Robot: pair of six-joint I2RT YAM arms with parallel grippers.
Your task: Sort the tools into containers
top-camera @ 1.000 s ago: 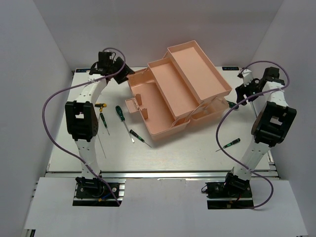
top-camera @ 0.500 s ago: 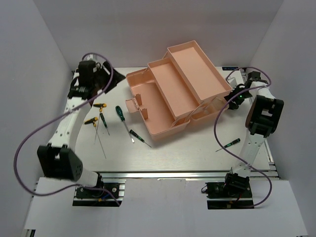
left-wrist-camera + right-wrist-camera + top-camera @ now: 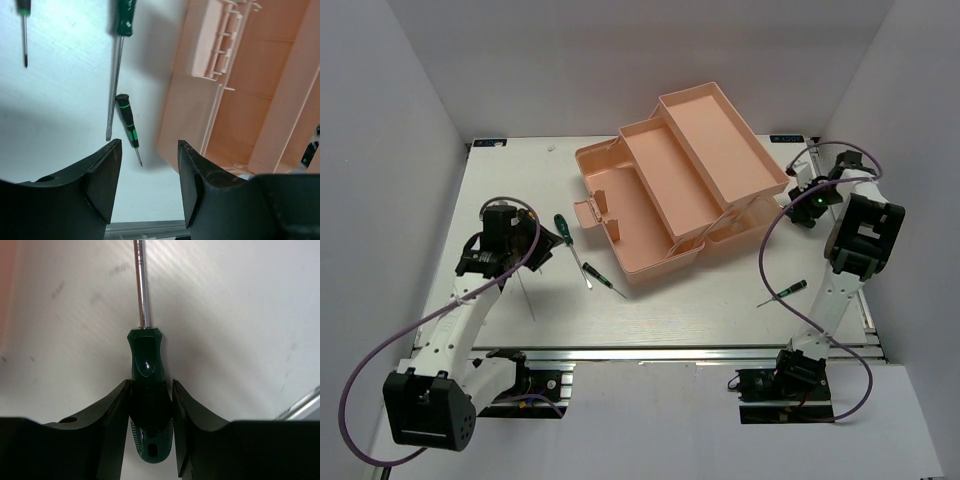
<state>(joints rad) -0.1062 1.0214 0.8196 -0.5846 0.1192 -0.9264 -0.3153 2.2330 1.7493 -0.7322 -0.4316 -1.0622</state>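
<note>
Pinching a dark green screwdriver (image 3: 146, 360) by its handle, the right fingers (image 3: 112, 425) press in on both sides. The shaft points straight away from the wrist. The tool looks flat on the worktop (image 3: 670, 310) or barely off it, near the right edge toward the far side, just beside the right end of the toolbox (image 3: 720, 150). Gripping the handle rather than the thin shaft makes sense: it is wider and less likely to slip.

Toolbox is open with its trays folded out in steps, so the compartments are reachable from above. No tools visible inside it.

Left fingers (image 3: 100, 185) are spread and hold nothing. They hang well above the left part of the worktop, angled toward a short black-and-green screwdriver (image 3: 127, 125) and a longer green-handled screwdriver (image 3: 124, 20) beside it. Both lie loose just beside the toolbox's near-left wall, apart from the fingers. Probably lining up the next pick.

One more green screwdriver (image 3: 788, 291) lies toward the near right edge, well apart from both arms.

Judgement: sorting has barely begun. The likely next step is lifting the right tool clear and over the tray rim.
</note>
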